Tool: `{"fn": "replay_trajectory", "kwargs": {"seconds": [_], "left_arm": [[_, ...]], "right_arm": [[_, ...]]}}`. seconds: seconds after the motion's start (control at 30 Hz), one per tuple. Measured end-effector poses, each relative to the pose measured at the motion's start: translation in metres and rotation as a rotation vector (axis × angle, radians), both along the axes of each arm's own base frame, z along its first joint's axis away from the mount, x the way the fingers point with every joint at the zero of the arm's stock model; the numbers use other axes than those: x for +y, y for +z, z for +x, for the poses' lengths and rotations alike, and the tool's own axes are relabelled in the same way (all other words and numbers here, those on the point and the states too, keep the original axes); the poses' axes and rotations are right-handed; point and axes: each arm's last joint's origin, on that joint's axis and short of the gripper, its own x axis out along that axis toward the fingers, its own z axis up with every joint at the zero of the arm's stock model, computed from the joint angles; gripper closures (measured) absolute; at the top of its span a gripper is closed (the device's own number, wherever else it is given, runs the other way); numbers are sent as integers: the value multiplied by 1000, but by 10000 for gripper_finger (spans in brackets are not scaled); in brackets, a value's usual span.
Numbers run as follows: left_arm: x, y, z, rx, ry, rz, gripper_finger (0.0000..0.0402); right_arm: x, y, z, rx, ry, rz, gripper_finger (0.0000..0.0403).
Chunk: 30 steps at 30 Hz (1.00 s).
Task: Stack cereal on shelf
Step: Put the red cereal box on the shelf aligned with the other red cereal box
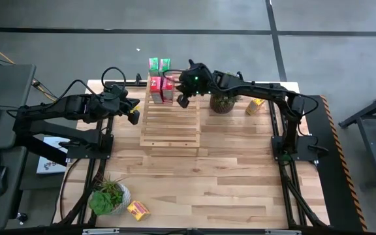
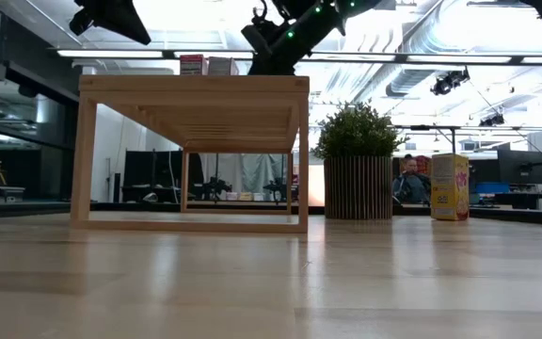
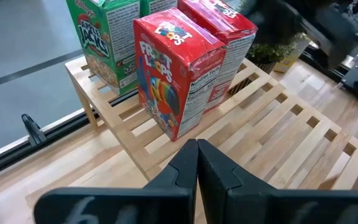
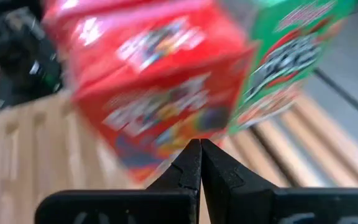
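Pale slatted wooden shelf [image 1: 170, 121] holds two green cardboard cereal boxes [image 1: 159, 64] and two red ones [image 1: 161, 89] at far end. Yellow box [image 1: 255, 106] beyond potted plant [image 1: 223, 102], another [image 1: 137, 209] near tabletop's front edge. Right gripper [image 1: 183, 101] beside red boxes, left gripper [image 1: 133, 115] off shelf's left edge; both fingers pressed together, empty. Risk: right fingers clip red box, toppling row.

A: We see the bench [image 1: 240, 170] evenly lit from overhead; shadows under the arms are soft and short.

B: From table height we get glare; bright ceiling strips [image 2: 422, 58] wash out the top, and the bench reflects them as a pale sheen.

A: Near the right wrist, the red box [image 4: 160, 99] is smeared and out of focus; the left wrist's red box [image 3: 173, 74] is sharp.
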Motion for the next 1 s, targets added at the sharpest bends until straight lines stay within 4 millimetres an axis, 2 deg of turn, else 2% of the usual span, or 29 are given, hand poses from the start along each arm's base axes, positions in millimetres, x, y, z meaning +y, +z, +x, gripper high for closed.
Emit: {"fn": "replay_trajectory", "kwargs": {"seconds": [0.2,1.0], "left_arm": [[0,0,0,0,0,0,401],[0,0,0,-1,7,5,401]], "right_arm": [[-12,6,-1,-83,-26,8,403],[-13,6,7,-152,26,-7,403]]}}
